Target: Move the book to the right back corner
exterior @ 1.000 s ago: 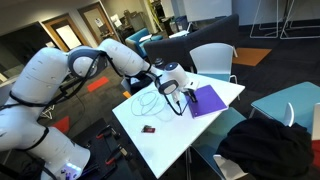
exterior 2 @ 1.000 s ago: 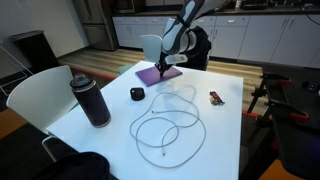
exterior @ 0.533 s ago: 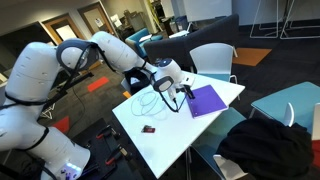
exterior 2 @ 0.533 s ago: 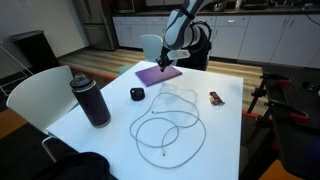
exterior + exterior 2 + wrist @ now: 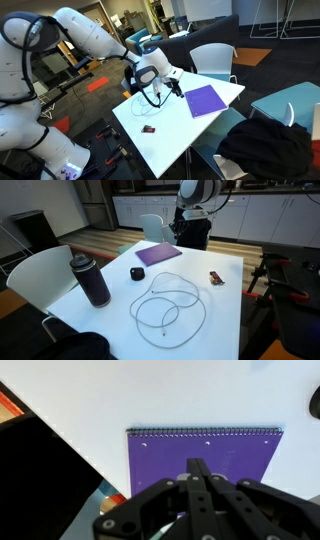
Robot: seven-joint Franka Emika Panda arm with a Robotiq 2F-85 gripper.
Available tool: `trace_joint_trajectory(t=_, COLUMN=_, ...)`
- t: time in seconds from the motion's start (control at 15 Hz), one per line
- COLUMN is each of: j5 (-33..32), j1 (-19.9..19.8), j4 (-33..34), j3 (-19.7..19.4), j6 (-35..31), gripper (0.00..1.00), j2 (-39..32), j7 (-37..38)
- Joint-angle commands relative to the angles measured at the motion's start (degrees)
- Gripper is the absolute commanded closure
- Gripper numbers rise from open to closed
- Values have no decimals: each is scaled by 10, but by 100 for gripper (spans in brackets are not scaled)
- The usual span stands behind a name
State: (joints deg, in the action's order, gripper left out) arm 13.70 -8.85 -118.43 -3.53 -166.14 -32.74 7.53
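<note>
The purple book [image 5: 207, 100] lies flat on the white table by a corner [image 5: 241, 88]. It also shows in an exterior view [image 5: 158, 254] near the far corner [image 5: 150, 242], and in the wrist view [image 5: 215, 445] with its spiral edge at the top. My gripper [image 5: 177, 88] hangs above and beside the book without touching it. It is raised over the table's far edge in an exterior view [image 5: 179, 225]. In the wrist view its fingers [image 5: 200, 464] are pressed together with nothing between them.
A black bottle [image 5: 90, 280], a small black cup [image 5: 137, 274], a looped white cable [image 5: 168, 305] and a dark red card [image 5: 216, 278] lie on the table. White chairs [image 5: 40, 275] stand around it. Dark cloth [image 5: 265, 145] lies beside the table.
My gripper has lifted up and back off the book. The book stays flat at the corner.
</note>
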Motion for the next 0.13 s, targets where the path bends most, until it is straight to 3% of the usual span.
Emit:
trace_joint_trajectory(t=0.0, j5=-19, j1=24, j4=-138, j3=-27, j6=21, gripper=100, j2=139, j7=13)
trace_joint_trajectory(t=0.07, j5=-24, j1=29, j4=-167, j3=-33, j6=21, gripper=100, j2=169, j7=15)
